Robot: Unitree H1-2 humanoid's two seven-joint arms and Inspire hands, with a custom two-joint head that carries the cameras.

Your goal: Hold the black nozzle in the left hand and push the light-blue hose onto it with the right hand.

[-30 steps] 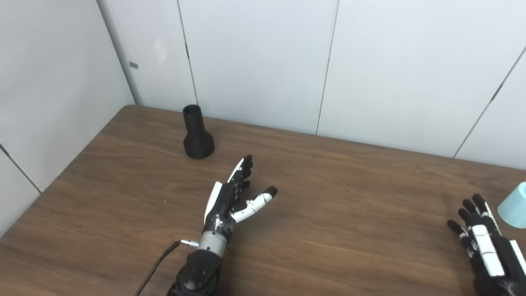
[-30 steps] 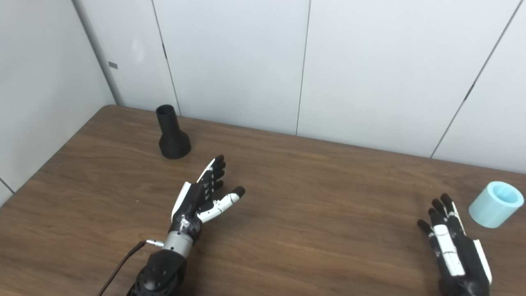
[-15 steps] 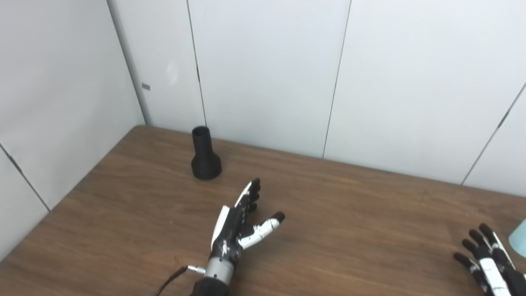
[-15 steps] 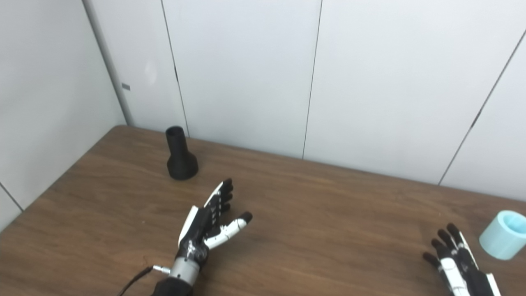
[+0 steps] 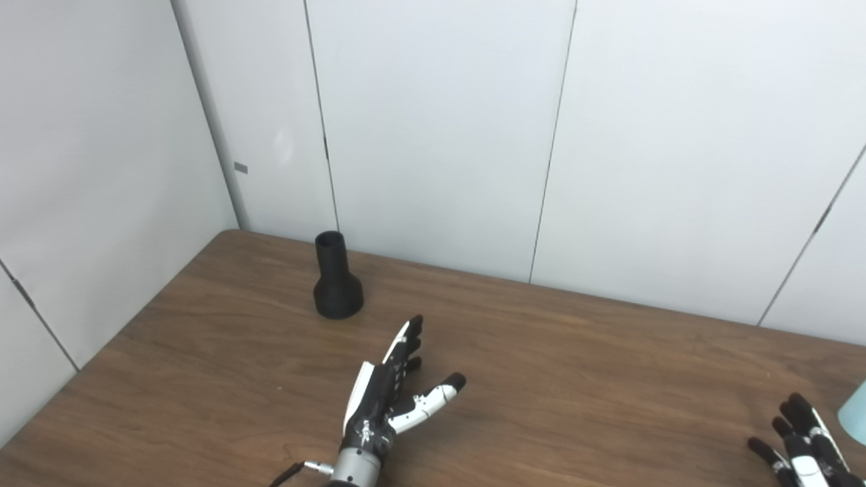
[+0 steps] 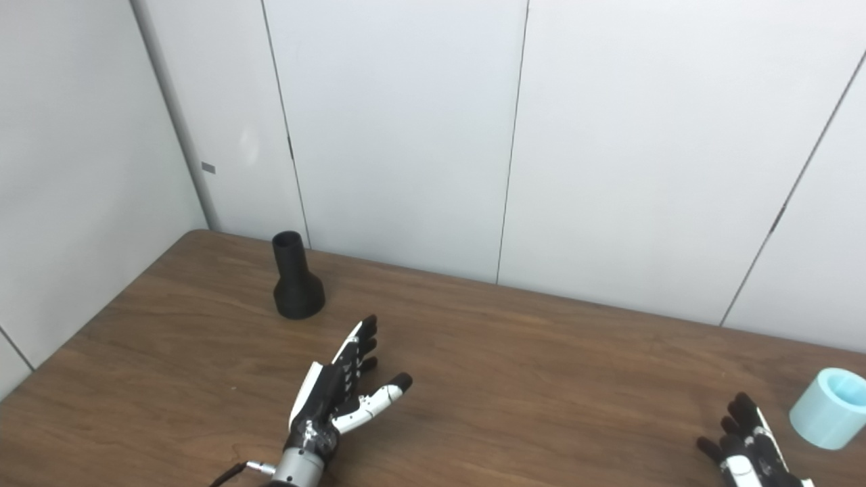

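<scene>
Black nozzle (image 6: 296,287) upright, light-blue hose (image 6: 831,408) apart, both hands' fingers (image 6: 358,341) spread, empty

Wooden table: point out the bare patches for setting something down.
Bare wooden table spans between left hand and right hand. Tight spots: by the black flared nozzle, and around the light-blue hose piece.

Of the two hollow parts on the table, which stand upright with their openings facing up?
The black nozzle near the left hand and the light-blue hose beside the right hand.
</scene>
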